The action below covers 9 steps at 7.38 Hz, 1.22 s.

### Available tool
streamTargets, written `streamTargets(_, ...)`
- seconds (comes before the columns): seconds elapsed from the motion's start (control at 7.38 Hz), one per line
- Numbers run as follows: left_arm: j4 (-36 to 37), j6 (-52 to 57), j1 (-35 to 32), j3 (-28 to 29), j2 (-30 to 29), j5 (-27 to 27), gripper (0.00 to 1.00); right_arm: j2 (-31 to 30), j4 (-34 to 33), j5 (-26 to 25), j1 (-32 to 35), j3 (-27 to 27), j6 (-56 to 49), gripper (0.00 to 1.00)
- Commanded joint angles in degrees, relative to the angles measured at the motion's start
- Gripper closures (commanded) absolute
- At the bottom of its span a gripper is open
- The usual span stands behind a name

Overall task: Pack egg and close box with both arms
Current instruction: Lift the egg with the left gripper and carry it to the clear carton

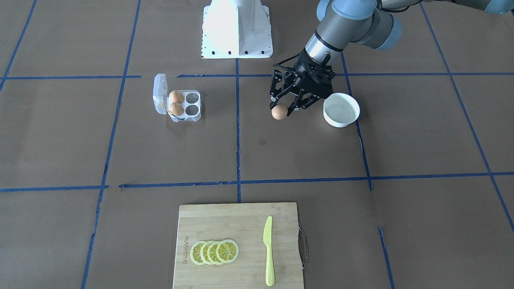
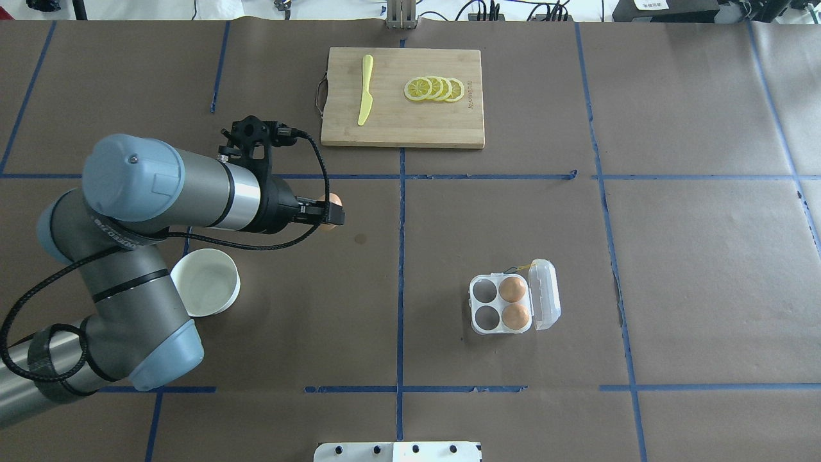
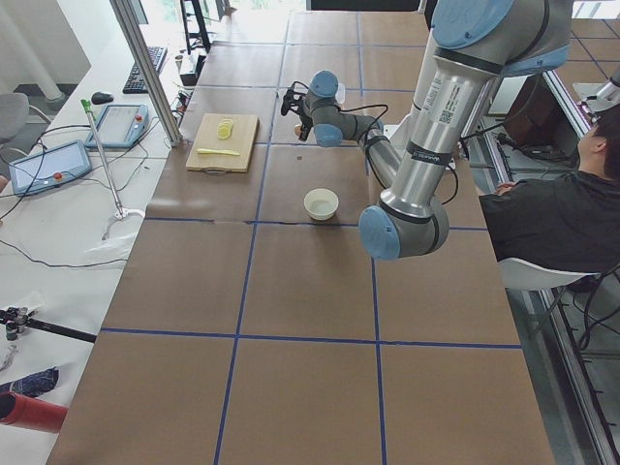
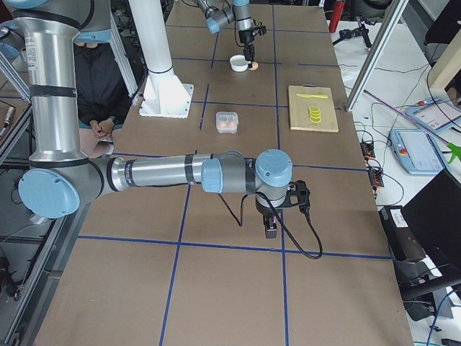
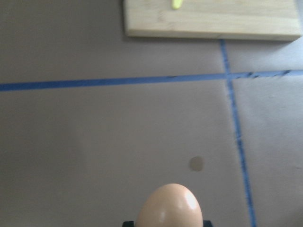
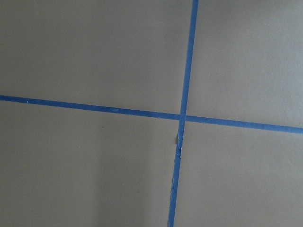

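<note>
My left gripper (image 1: 281, 110) is shut on an orange-brown egg (image 1: 279, 112), held over the table just beside the white bowl. The egg also shows in the overhead view (image 2: 333, 206) and fills the bottom of the left wrist view (image 5: 169, 208). The clear egg box (image 1: 182, 105) stands open to the right of the table's centre line, lid (image 2: 545, 294) tipped back. It holds two eggs (image 2: 512, 289) (image 2: 516, 315) in the cells by the lid; the two other cells are empty. My right gripper (image 4: 271, 229) hangs far from the box; I cannot tell its state.
A round white bowl (image 1: 341, 109), empty, sits close by the left gripper. A bamboo cutting board (image 1: 239, 245) with a yellow knife (image 1: 268, 251) and lemon slices (image 1: 215, 251) lies at the far edge. The robot's white base (image 1: 237, 30) stands behind.
</note>
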Motion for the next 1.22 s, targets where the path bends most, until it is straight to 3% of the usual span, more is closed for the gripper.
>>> streamTargets(0.0,-9.61,4.99,4.34,7.82,-6.37,0.07,1.00,0.15,0.09,-0.06,0.00,-0.03,0.00,0.00)
streamTargets(0.54,-18.41,7.50,10.42,23.28,-18.06,1.55,1.00,0.06,0.00,-0.06,0.00,-0.21,0.00,0.00)
streamTargets(1.08,-20.89,7.50,12.08,27.62,-20.28,3.41,1.00,-0.12,0.00,-0.06,0.00,-0.47,0.00,0.00)
